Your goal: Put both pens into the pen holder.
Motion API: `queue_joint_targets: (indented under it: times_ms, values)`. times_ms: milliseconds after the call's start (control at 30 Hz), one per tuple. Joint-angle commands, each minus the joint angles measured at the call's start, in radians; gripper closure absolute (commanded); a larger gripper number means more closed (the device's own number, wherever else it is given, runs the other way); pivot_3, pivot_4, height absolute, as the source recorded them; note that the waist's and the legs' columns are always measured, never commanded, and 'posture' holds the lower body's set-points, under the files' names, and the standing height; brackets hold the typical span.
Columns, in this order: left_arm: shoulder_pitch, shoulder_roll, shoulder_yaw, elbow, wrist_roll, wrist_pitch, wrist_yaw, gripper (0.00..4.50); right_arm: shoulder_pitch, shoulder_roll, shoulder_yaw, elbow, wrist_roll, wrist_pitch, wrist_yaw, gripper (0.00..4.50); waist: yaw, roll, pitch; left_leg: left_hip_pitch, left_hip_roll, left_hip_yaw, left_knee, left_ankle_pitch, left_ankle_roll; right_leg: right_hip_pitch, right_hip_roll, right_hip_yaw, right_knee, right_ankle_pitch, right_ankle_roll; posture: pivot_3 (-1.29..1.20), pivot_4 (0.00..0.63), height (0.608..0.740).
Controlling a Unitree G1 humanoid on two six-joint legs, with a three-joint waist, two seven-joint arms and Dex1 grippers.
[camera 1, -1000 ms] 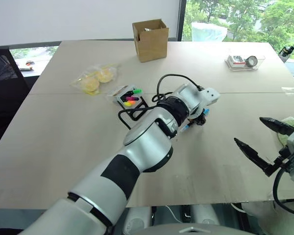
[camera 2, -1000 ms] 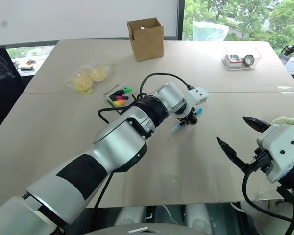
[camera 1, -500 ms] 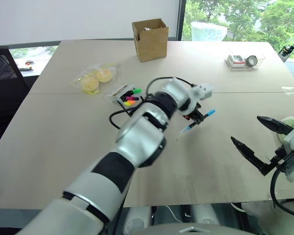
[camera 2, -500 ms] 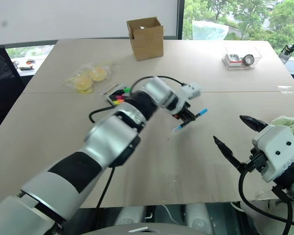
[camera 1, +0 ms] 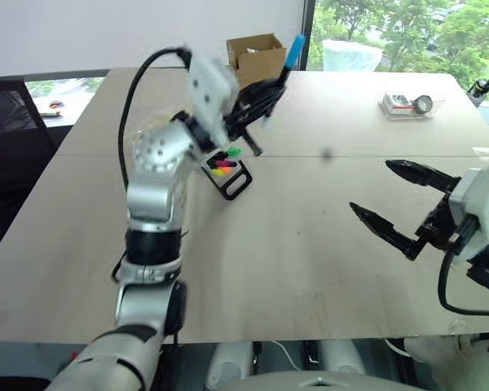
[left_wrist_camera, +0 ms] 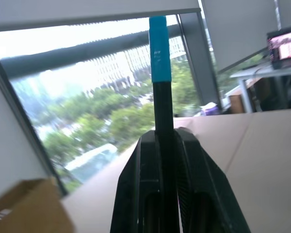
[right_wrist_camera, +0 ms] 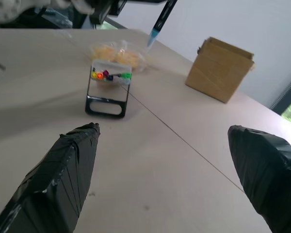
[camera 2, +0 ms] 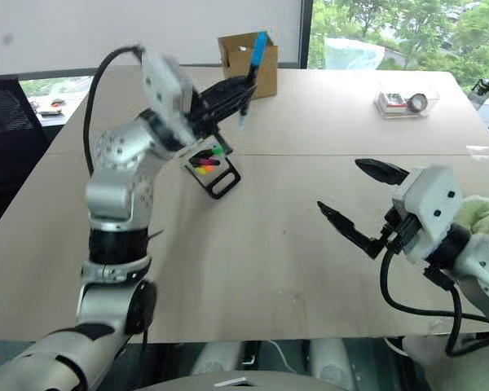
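Black fingers of the left claw (camera 1: 265,94) pinch the slim black-barrelled pen with light-blue cap (camera 1: 294,50), raised above the small black pen holder (camera 1: 228,169) on the beige desk (camera 1: 310,244). The right claw (camera 1: 395,204) hovers wide open, empty, well apart. From the left wrist, the pen stands clamped between both fingers (left_wrist_camera: 140,194). From the right wrist, the holder sits ahead, between spread fingertips (right_wrist_camera: 72,160).

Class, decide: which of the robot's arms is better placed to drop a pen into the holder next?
Left. Its gripper is shut on the blue-capped pen above the pen holder; the right gripper is open, holding nothing.
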State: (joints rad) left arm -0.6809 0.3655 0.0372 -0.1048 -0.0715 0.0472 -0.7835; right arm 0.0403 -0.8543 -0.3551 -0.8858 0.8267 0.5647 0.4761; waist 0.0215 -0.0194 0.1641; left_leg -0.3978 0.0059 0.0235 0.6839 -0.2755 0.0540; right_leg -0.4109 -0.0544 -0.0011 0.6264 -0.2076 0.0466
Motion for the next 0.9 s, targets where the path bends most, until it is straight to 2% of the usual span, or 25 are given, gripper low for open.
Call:
queue_joint_targets:
  times_ms: [33,133,233,300,433,633,800,833,900]
  values:
    - [0.13,0.129,-0.009,0.073,0.179,-0.501,0.07,4.47,-0.07,0.005,0.044,0.027,0.023,-0.007,0.038,0.0,0.003,0.0,0.0,0.0,0.0,0.0,0.0,0.0,0.0,0.0,-0.001,0.0,0.0,0.0,-0.001,0.0,0.15,0.74]
    - [0.172,0.163,0.001,0.174,0.186,-0.695,0.121,4.47,-0.098,0.007,0.062,0.047,0.044,0.001,0.061,0.0,0.003,0.0,0.0,0.0,0.001,-0.001,0.0,0.0,0.001,0.0,-0.002,-0.001,0.001,0.001,-0.001,0.0,0.15,0.74]
    - [0.154,0.173,-0.022,0.305,0.185,-0.798,0.141,4.47,-0.116,-0.003,0.071,0.061,0.052,0.009,0.081,0.0,0.006,0.0,0.0,-0.001,0.001,-0.001,0.0,0.0,0.001,0.0,-0.005,-0.004,0.001,0.003,0.002,0.0,0.15,0.74]
    - [0.15,0.176,-0.036,0.37,0.175,-0.847,0.139,4.47,-0.121,-0.009,0.065,0.064,0.057,0.016,0.089,0.0,0.005,0.0,0.0,-0.001,0.001,-0.001,0.0,0.0,0.001,0.0,-0.002,-0.005,0.0,0.003,0.003,0.0,0.15,0.74]
    - [0.149,0.181,-0.054,0.472,0.158,-0.916,0.143,4.47,-0.116,-0.019,0.041,0.063,0.066,0.027,0.098,0.0,0.001,0.0,0.0,-0.001,0.001,-0.001,0.0,0.0,0.001,0.0,-0.001,-0.005,0.0,0.003,0.003,0.0,0.15,0.74]
    - [0.092,0.212,-0.058,0.695,0.206,-1.036,0.181,4.47,-0.103,-0.021,0.026,0.046,0.073,0.041,0.087,0.0,-0.004,0.0,0.0,-0.001,0.001,-0.001,0.0,0.0,0.001,0.0,0.0,-0.006,0.001,0.003,0.004,0.0,0.15,0.74]
    - [0.035,0.248,-0.041,0.807,0.216,-1.061,0.232,4.47,-0.078,-0.021,0.005,0.031,0.078,0.045,0.077,0.0,-0.006,0.0,0.0,-0.001,0.001,-0.001,0.0,0.0,0.001,0.0,0.0,-0.006,0.001,0.004,0.005,0.0,0.15,0.74]
    - [0.036,0.248,-0.043,0.805,0.193,-1.058,0.223,3.59,-0.075,-0.022,0.003,0.03,0.079,0.046,0.075,0.0,-0.006,0.0,0.0,-0.001,0.001,-0.001,0.0,0.0,0.001,0.0,0.0,-0.006,0.001,0.004,0.005,0.0,0.15,0.74]
    - [0.05,0.242,-0.048,0.761,0.141,-1.046,0.204,2.75,-0.064,-0.021,-0.002,0.025,0.078,0.047,0.073,0.0,-0.006,0.0,0.0,-0.001,0.001,-0.001,0.0,0.0,0.001,0.0,-0.001,-0.006,0.001,0.004,0.005,0.0,0.15,0.74]
